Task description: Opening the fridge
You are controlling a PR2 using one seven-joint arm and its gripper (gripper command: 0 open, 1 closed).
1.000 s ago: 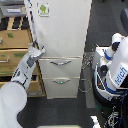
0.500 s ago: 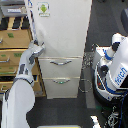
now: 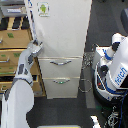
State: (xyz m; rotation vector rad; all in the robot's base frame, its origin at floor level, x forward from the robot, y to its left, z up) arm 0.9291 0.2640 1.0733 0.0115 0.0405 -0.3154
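One gripper [image 3: 38,46] touches the closed fridge [image 3: 65,35] at its left edge, finger spread unclear; opening remains.

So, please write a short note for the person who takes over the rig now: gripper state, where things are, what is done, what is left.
Gripper: at the left edge of the fridge's upper door, near its bottom corner; the picture is too coarse to tell if it is open or shut.
Fridge: stands between the wooden cabinet and a second white robot. Upper door looks shut, both lower drawers shut.
Done: arm has reached the door edge.
Left: get a hold on the edge and pull the door open.
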